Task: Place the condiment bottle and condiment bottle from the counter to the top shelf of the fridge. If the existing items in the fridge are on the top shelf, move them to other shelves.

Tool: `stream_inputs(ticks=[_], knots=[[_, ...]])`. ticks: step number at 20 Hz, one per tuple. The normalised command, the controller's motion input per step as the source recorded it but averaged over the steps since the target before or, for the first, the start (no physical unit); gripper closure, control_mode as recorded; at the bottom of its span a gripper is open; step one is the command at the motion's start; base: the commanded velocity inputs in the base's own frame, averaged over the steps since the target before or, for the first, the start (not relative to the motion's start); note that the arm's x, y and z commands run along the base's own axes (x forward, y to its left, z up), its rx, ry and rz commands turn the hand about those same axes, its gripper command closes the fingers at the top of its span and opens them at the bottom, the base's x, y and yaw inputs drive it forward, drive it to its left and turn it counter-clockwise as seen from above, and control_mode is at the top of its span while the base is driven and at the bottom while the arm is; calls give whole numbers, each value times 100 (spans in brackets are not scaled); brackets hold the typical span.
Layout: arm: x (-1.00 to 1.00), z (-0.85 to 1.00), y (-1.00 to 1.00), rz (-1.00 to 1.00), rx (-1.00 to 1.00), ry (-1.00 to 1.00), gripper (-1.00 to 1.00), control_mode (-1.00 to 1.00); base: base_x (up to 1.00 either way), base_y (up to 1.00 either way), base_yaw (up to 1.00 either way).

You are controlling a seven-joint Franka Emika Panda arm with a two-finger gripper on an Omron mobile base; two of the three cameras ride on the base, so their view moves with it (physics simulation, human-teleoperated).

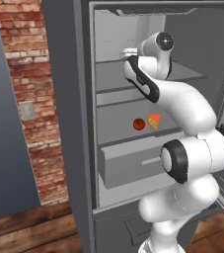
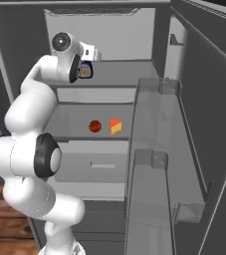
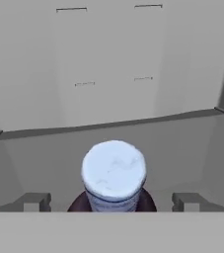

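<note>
The fridge [image 1: 84,123] stands open and my arm reaches into its upper part. A condiment bottle [image 3: 114,173] with a white cap and a dark body stands upright on the top shelf [image 3: 44,148]. My gripper [image 3: 112,201] is open around it, one fingertip on each side with a clear gap to the bottle. In the right base view the condiment bottle [image 2: 85,71] shows a yellow label just under the hand, on the top shelf [image 2: 124,69]. The red ball [image 1: 138,124] and the cheese wedge [image 1: 154,121] lie side by side on the shelf below [image 1: 113,128]. The counter is out of view.
The fridge door [image 2: 154,149] hangs open at the right with its racks close to the arm. A wide drawer [image 1: 133,163] sits under the shelves. A brick wall [image 1: 29,99] stands left of the fridge.
</note>
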Motion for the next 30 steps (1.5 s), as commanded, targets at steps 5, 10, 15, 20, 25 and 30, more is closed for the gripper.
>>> stream_inputs(ticks=[5,10,15,20,25,30], knots=[[14,0,3,0,0,0,-100,-100,0,0,0],[7,0,4,0,0,0,-100,-100,0,0,0],[-44,0,0,0,0,0,-100,-100,0,0,0],[-100,0,-2,0,0,-7,-100,-100,0,0,0],[-100,2,-16,0,0,-9,-100,-100,0,0,0],[-100,0,-29,0,0,-1,-100,-100,0,0,0]])
